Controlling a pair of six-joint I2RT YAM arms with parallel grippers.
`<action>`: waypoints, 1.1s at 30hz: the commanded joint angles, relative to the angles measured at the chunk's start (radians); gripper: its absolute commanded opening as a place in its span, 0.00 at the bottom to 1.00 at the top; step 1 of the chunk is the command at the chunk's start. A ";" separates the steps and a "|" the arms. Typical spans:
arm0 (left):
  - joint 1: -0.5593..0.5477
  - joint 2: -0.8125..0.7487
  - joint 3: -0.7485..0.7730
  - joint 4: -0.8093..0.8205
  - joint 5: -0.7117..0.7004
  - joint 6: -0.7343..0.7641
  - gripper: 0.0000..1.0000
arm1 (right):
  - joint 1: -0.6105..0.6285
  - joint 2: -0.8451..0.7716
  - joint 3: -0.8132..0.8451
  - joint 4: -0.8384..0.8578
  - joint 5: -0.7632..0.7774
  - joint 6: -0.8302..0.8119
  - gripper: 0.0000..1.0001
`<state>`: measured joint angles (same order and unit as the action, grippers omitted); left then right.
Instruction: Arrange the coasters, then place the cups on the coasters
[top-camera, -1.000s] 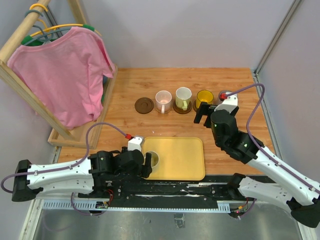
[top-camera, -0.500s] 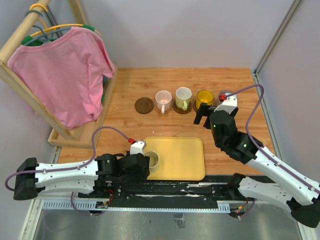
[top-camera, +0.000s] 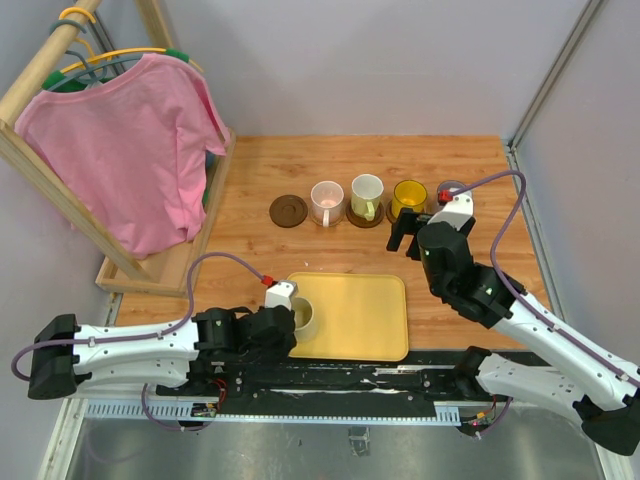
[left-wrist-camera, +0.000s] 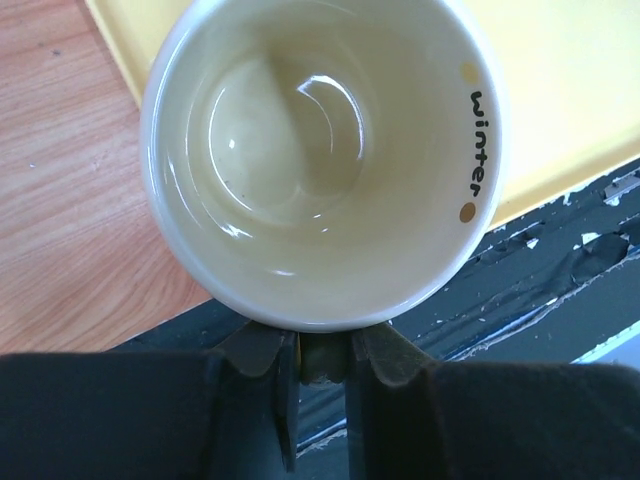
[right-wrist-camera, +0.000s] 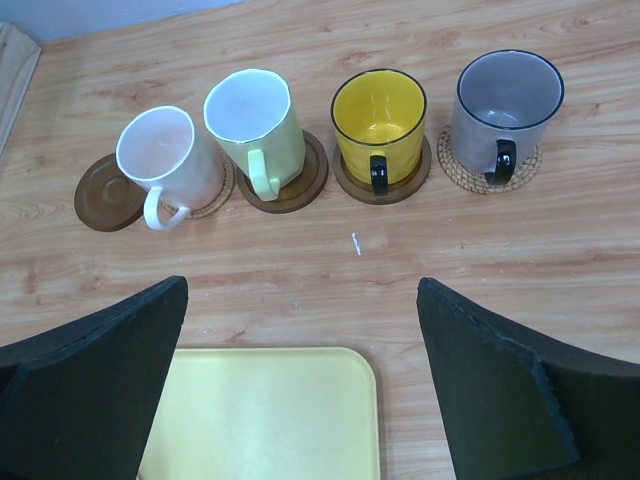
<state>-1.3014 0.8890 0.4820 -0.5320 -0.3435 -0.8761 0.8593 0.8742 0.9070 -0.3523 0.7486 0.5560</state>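
Note:
A cream cup (left-wrist-camera: 320, 150) marked "winter" stands at the left end of the yellow tray (top-camera: 365, 315). My left gripper (left-wrist-camera: 321, 352) is shut on its handle, which is pinched between the two fingers. In the top view the same cup (top-camera: 304, 317) sits just ahead of the left gripper (top-camera: 288, 324). Five coasters lie in a row at the back. The dark brown coaster (right-wrist-camera: 103, 193) at the left end is bare. The pale pink cup (right-wrist-camera: 165, 158), white-green cup (right-wrist-camera: 256, 124), yellow cup (right-wrist-camera: 378, 122) and grey cup (right-wrist-camera: 508, 98) each stand on one. My right gripper (right-wrist-camera: 300, 287) hangs open above the bare wood in front of them.
A wooden rack with a pink shirt (top-camera: 130, 150) on a hanger stands at the back left, its base along the table's left side. Grey walls close the back and right. The right arm (top-camera: 470, 280) partly covers the grey cup in the top view.
My left gripper has closed its jaws on the cream cup's handle after pushing in a little toward it. The right arm has hardly moved and stays open.

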 joint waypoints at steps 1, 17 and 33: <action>-0.007 0.019 0.004 0.004 0.003 0.012 0.01 | 0.007 -0.012 -0.008 -0.021 0.002 0.020 0.98; -0.009 0.015 0.192 0.029 -0.293 0.149 0.01 | 0.007 -0.098 -0.090 -0.046 0.067 -0.003 0.99; 0.388 0.105 0.220 0.388 -0.316 0.492 0.01 | -0.019 -0.229 -0.202 -0.094 0.259 -0.047 0.98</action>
<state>-1.0107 0.9676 0.6777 -0.3740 -0.6785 -0.5365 0.8585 0.6781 0.7197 -0.4339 0.9245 0.5430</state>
